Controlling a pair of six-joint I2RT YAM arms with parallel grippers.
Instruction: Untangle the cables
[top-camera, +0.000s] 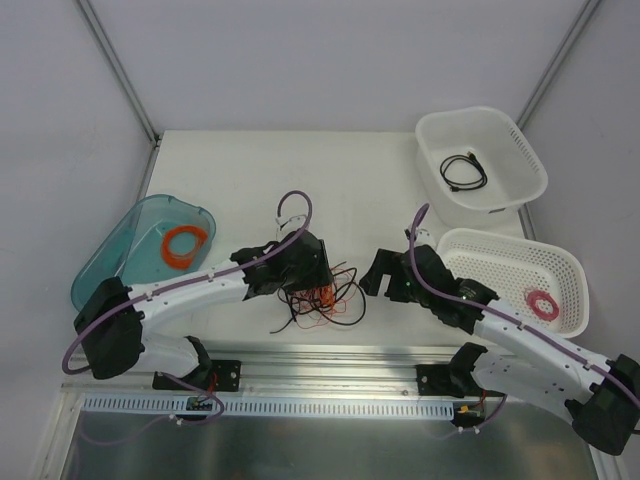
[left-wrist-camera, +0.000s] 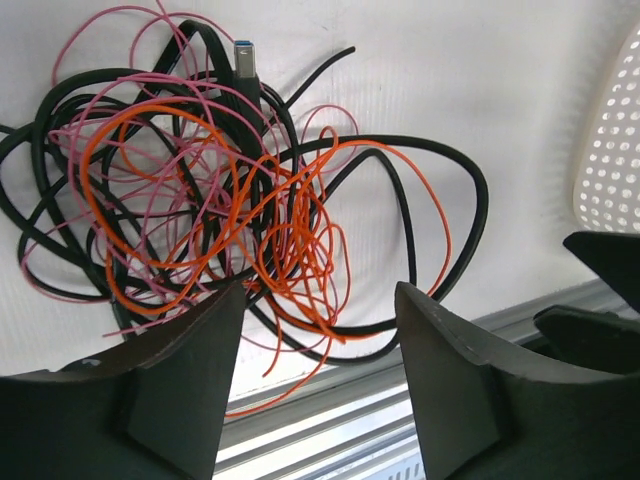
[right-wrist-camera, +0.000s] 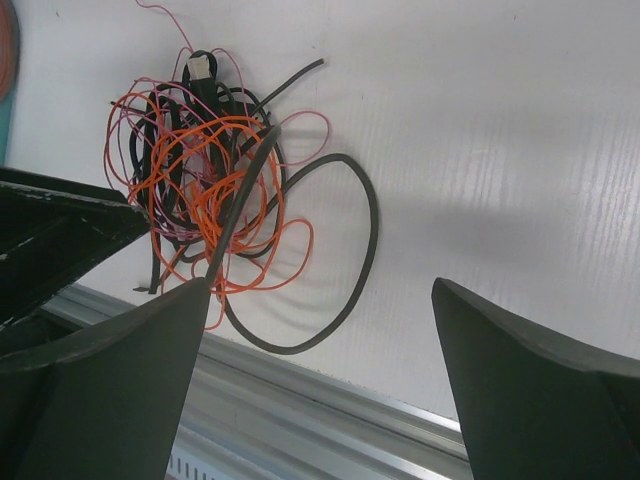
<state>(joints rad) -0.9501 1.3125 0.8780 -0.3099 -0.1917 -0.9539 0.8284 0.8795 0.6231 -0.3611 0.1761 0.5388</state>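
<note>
Nearest me, the metal rail runs along the front edge of the counter. Just past it lie the cables, a loose tangle of black, orange and thin pink strands resting flat on the counter between my two arms.

My left arm reaches in from the left. My left jaws hang over the tangle's left part. They stand apart with nothing pinched, and in the left wrist view orange loops show in the gap between them.

My right arm comes in from the right. My right jaws are spread wide and hold nothing, near the tangle but clear of it.

One thick black loop bulges out of the tangle on its right side. A silver plug sits at its far edge.

Farther out on the right, a white basket sits beside my right arm, with a small pink-red spool inside. On the left, a teal tray holds an orange coil.

Farthest back on the right, a second white basket holds a short black cable.
</note>
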